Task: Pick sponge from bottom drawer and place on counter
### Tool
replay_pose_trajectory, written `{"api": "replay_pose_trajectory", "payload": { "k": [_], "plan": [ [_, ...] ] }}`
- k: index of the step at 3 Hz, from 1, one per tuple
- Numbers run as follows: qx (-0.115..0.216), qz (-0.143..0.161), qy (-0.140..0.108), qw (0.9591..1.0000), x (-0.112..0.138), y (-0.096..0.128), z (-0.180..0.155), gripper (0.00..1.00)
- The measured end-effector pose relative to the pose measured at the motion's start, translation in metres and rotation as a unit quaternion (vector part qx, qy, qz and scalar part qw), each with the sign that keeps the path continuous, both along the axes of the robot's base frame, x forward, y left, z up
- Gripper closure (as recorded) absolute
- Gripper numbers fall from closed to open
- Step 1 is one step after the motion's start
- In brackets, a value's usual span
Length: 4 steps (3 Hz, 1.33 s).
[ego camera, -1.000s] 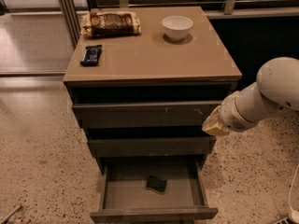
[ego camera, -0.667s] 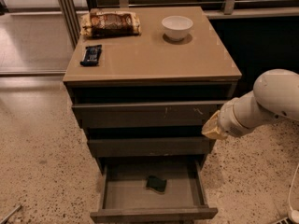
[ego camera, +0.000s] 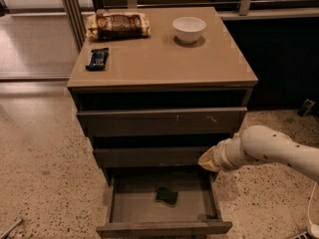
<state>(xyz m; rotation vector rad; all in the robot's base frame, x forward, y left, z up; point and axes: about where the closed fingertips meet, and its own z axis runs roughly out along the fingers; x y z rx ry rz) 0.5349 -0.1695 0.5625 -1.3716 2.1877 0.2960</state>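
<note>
The dark green sponge [ego camera: 167,196] lies flat near the middle of the open bottom drawer [ego camera: 119,209], the lowest of three grey-brown drawers. The glossy tan counter [ego camera: 164,59] tops the cabinet. My white arm comes in from the right. Its gripper [ego camera: 208,159] shows only as a tan tip at the right end of the middle drawer's front, above the drawer's right rear corner and up and to the right of the sponge. It holds nothing that I can see.
On the counter stand a white bowl [ego camera: 189,29] at the back right, a brown snack bag [ego camera: 118,24] at the back left, and a dark blue wrapped bar [ego camera: 97,58] at the left edge. Speckled floor [ego camera: 45,183] surrounds the cabinet. A railing runs behind.
My arm and gripper have dropped lower, from the level of the top drawer's right end down to the middle drawer's front. The sponge and the drawers have not moved.
</note>
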Motion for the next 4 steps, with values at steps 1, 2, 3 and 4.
{"api": "replay_pose_trajectory", "payload": {
  "k": [1,2,3,4],
  "plan": [
    [0.028,-0.014,0.008,0.9995,0.023,0.008,-0.08,1.0],
    [0.049,-0.014,0.047,0.9976,0.025,0.015,-0.16,1.0],
    [0.058,-0.016,0.066,0.996,0.014,0.022,-0.185,1.0],
    [0.057,-0.013,0.066,0.9961,0.012,0.019,-0.19,1.0]
  ]
}}
